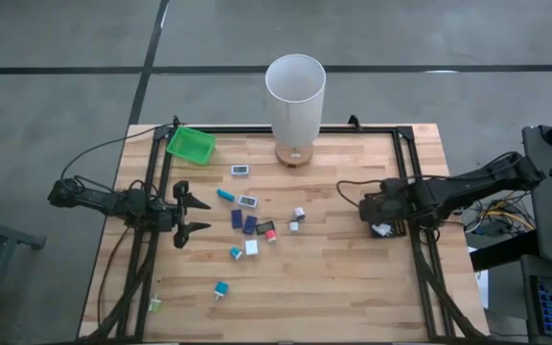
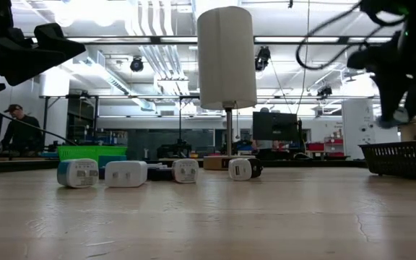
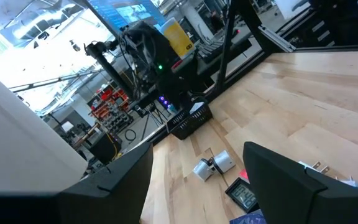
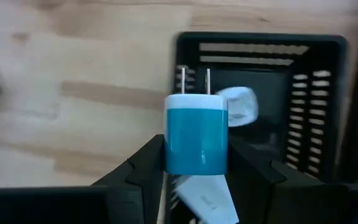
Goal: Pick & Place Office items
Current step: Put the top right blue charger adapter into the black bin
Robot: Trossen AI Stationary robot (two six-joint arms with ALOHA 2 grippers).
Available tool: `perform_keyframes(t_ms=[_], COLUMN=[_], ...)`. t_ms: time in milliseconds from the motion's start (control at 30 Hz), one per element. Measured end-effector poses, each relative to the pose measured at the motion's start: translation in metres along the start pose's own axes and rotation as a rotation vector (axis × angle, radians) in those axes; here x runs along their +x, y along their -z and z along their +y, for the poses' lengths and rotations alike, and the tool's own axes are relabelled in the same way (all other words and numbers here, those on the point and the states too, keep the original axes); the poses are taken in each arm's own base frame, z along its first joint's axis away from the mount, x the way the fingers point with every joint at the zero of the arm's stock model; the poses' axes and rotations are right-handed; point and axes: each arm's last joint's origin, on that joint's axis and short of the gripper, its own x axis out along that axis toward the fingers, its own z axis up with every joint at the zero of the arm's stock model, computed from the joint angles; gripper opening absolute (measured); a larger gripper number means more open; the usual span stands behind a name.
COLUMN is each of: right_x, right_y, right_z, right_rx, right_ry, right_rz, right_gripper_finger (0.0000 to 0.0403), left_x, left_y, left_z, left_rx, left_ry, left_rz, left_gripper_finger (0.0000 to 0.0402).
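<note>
Several office items (image 1: 247, 222), small blue, teal and white pieces, lie on the wooden table's middle; the low view shows them as a row (image 2: 125, 173). My right gripper (image 1: 383, 220) hangs at the table's right over the black tray (image 4: 260, 68), shut on a teal plug (image 4: 196, 140). A white piece (image 4: 238, 104) lies in that tray. My left gripper (image 1: 192, 216) waits open and level at the table's left, pointing at the items (image 3: 213, 167). My right gripper pinches the teal plug by its two flat sides (image 4: 169, 149) between its two fingers (image 4: 143, 171). The fingers come from above, pointing steeply down. The plug's two metal prongs (image 4: 194, 81) stick out past the fingertips, and the plug is lifted clear above the tray's edge.
A tall white cylinder (image 1: 295, 91) stands at the far middle on a wooden foot. A green tray (image 1: 191, 144) sits at the far left corner. A black frame (image 1: 410, 192) runs along the table's sides. A person (image 2: 20, 133) shows in the room beyond.
</note>
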Motion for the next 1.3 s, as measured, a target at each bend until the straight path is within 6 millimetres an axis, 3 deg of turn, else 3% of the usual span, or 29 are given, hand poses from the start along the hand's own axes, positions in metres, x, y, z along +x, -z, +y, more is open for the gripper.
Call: perform_keyframes(t_ms=[433, 1067, 1300], right_x=[0.018, 0.027, 0.028], right_y=[-0.005, -0.011, -0.012], right_z=[0.006, 0.012, 0.012], right_rx=[0.078, 0.129, 0.123], right_ry=[0.092, 0.118, 0.118], right_rz=[-0.032, 0.070, 0.069], right_gripper_finger=[0.0139, 0.0140, 0.0164], left_x=[0.000, 0.000, 0.000], left_y=[0.000, 0.000, 0.000], left_z=[0.000, 0.000, 0.000], left_rx=[0.000, 0.000, 0.000], left_ry=[0.000, 0.000, 0.000], left_rz=[0.000, 0.000, 0.000], left_gripper_finger=[0.0257, 0.0257, 0.0257])
